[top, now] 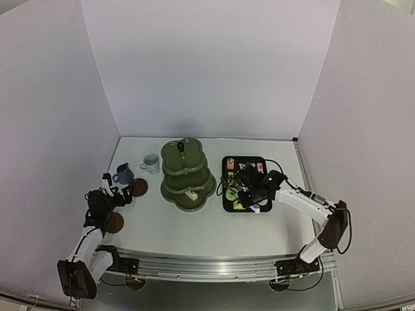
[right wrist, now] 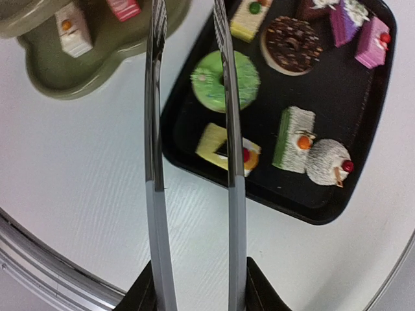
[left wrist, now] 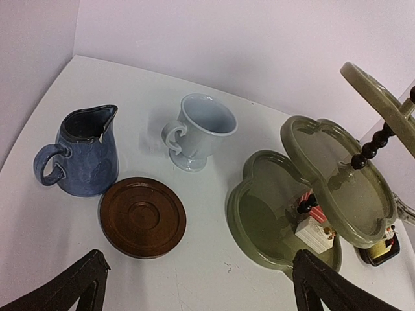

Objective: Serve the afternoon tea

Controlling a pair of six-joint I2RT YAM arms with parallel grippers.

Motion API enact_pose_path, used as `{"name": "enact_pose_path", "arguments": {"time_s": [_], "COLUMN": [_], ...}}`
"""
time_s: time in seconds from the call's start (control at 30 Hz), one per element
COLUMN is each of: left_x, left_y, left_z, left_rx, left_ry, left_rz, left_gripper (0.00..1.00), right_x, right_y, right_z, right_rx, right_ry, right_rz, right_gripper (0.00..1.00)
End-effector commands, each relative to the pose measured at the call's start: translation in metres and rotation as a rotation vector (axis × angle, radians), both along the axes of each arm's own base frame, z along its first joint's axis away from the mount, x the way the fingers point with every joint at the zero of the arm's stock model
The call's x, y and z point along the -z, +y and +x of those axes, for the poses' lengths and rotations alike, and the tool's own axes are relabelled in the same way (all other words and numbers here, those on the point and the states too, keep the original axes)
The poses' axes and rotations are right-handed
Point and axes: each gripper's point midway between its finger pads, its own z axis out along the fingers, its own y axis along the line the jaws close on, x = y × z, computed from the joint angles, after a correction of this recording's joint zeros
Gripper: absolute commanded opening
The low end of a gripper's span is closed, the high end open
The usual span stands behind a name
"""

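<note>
The dark green three-tier stand (top: pixel 187 172) stands mid-table, with a white cake (right wrist: pixel 72 29) and a pink cake (right wrist: pixel 123 8) on its bottom tier (right wrist: pixel 78 74). The dark blue jug (left wrist: pixel 84 152), the pale mug (left wrist: pixel 201 129) and one brown saucer (left wrist: pixel 142 217) sit just ahead of my open, empty left gripper (left wrist: pixel 201 295). The second saucer (top: pixel 115 223) lies near the left arm. My right gripper (right wrist: pixel 198 291) is shut on metal tongs (right wrist: pixel 155 162), whose spread arms reach over the tray's near left edge. Their tips are out of frame. A green doughnut (right wrist: pixel 243 81), a chocolate doughnut (right wrist: pixel 292 44) and several other cakes lie in the tray.
The black rectangular tray (top: pixel 226 194) sits right of the stand, close to it. White walls enclose the table on three sides. The metal rail of the table's near edge (right wrist: pixel 39 275) runs well away from the right gripper.
</note>
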Motion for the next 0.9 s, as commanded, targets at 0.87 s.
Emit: {"name": "enact_pose_path", "arguments": {"time_s": [0.87], "left_x": [-0.010], "left_y": [0.001], "left_z": [0.007], "left_rx": [0.024], "left_ry": [-0.031], "left_rz": [0.070], "left_gripper": [1.00], "right_x": [0.030], "right_y": [-0.127], "right_z": [0.103], "right_rx": [0.413], "right_ry": [0.059], "right_rz": [-0.132], "right_gripper": [0.37]}}
